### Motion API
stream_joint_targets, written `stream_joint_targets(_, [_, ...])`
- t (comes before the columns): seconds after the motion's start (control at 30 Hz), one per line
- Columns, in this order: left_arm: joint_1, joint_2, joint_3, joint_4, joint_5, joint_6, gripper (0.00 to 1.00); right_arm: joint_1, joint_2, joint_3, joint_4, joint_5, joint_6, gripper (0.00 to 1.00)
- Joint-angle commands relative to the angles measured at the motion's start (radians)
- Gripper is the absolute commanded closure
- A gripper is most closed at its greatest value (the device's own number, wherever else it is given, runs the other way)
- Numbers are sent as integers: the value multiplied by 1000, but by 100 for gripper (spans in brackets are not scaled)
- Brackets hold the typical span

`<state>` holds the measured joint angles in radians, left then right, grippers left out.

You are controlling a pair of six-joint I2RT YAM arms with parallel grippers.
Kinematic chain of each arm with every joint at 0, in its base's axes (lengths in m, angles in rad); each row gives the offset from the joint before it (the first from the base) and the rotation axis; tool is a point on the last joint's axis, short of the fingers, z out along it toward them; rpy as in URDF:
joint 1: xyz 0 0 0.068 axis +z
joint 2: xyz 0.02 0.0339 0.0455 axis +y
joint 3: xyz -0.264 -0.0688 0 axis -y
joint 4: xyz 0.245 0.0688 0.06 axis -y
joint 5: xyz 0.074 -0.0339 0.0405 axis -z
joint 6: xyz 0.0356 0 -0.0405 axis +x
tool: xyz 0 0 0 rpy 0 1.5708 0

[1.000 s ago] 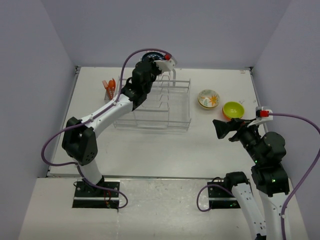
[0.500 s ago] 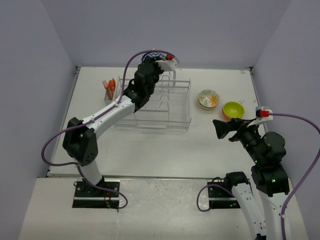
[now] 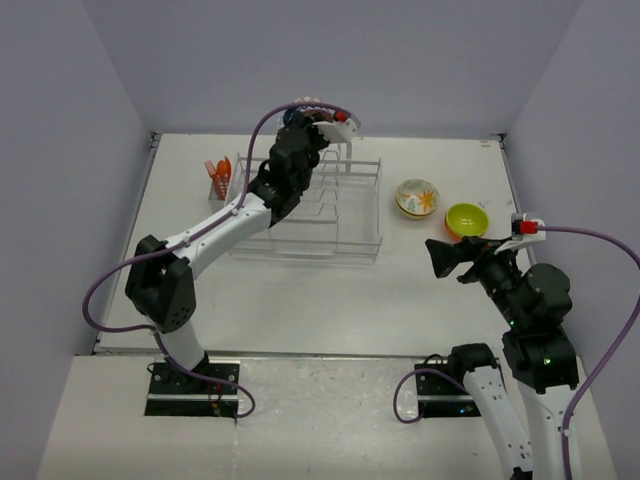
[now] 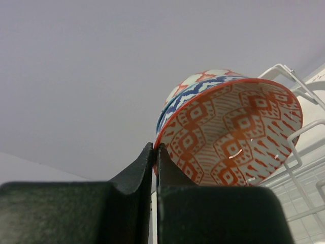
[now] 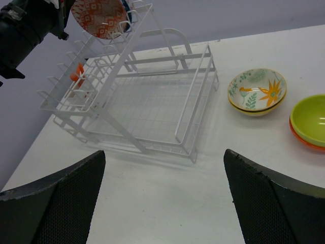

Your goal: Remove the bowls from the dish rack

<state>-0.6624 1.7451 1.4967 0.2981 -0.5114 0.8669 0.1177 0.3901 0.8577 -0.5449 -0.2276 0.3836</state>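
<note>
Left arm stretches far over the dish rack, its jaws pressed together on the rim of a patterned bowl at the rack's tall back section. Right arm hangs folded over the counter, jaws spread wide and empty, near the cream bowl and yellow-green bowl standing right of the rack.

A small cup is set on the white counter, toward its far left corner. Orange utensils are held upright in it. The counter is enclosed on three sides by pale lavender walls.
</note>
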Motion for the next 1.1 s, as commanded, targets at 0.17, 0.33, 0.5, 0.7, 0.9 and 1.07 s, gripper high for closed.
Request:
stream_joint_targets(0.17, [-31, -84, -18, 243, -7, 46, 100, 0, -8, -6, 42, -13, -15, 1])
stream_joint_targets(0.33, [-31, -78, -18, 230, -7, 50, 100, 0, -5, -6, 40, -16, -17, 1])
stream_joint_targets(0.5, [-37, -104, -41, 236, -7, 32, 100, 0, 1, -6, 42, -18, -15, 1])
stream_joint_targets(0.7, [-39, -142, -50, 194, 11, -3, 100, 0, 10, -3, 42, -18, -15, 1])
stream_joint_targets(0.9, [-45, -171, -81, 165, 20, -40, 100, -1, 26, 0, 42, -21, -15, 1])
stream_joint_targets(1.07, [-46, -190, -104, 173, 19, -71, 100, 0, 47, 4, 48, -30, -17, 1])
